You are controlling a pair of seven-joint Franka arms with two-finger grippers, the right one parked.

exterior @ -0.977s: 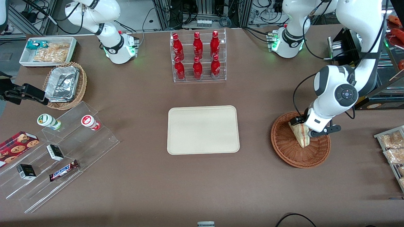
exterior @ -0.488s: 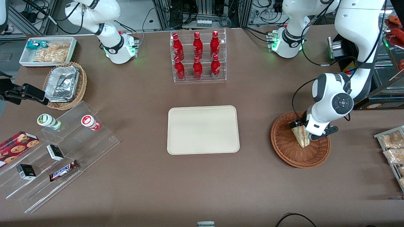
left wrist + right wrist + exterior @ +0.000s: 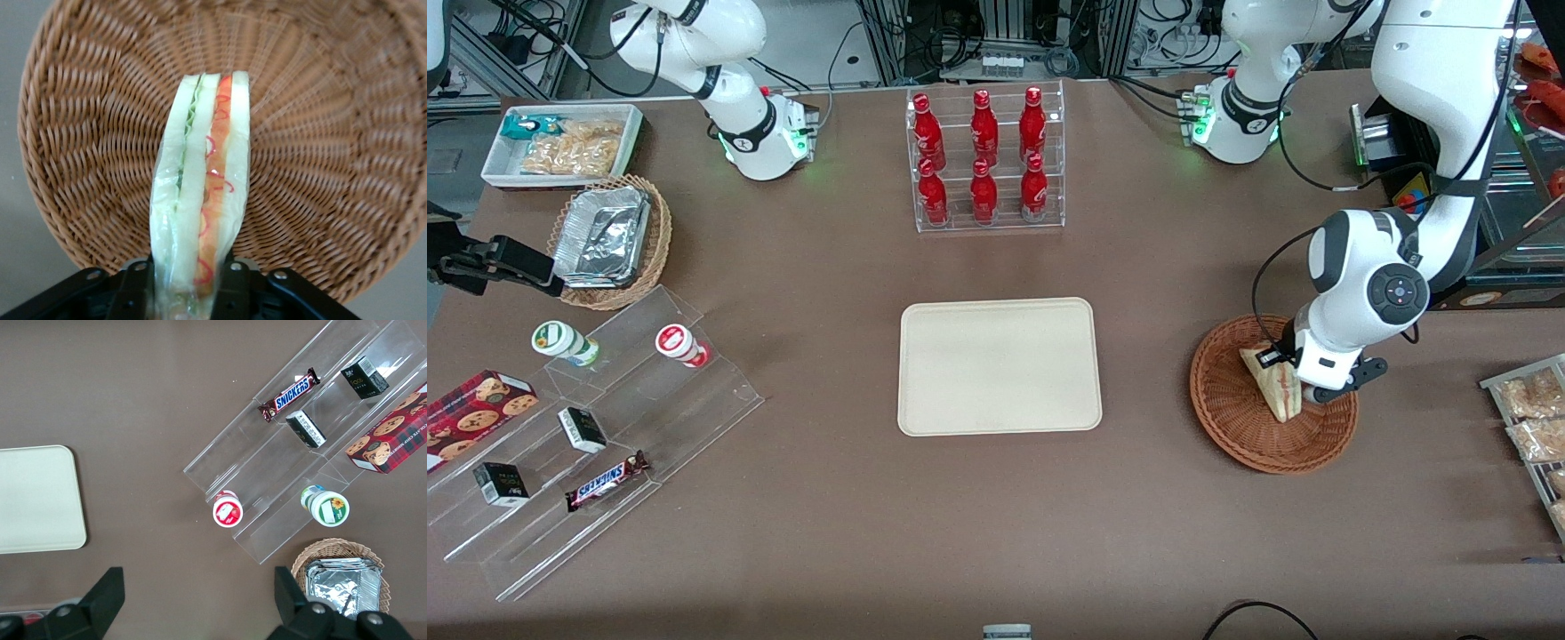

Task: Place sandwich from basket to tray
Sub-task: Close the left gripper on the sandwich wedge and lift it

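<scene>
Wicker of the basket (image 3: 1232, 418) surrounds the sandwich (image 3: 200, 200), which is now clamped between the fingers of the gripper (image 3: 189, 280) after its descent; the grasp is judged secured, so lifting toward the empty tray (image 3: 998, 366) comes next.

Brown matte table (image 3: 996, 533) under even, soft overhead light. Farther from the front camera, off the table's edge, aluminium framing (image 3: 1005, 27) strung with black cables (image 3: 1165, 36) above a pale grey floor (image 3: 818, 36). Nearest the camera, one loose black cable (image 3: 1254, 613) looping onto the tabletop.
</scene>
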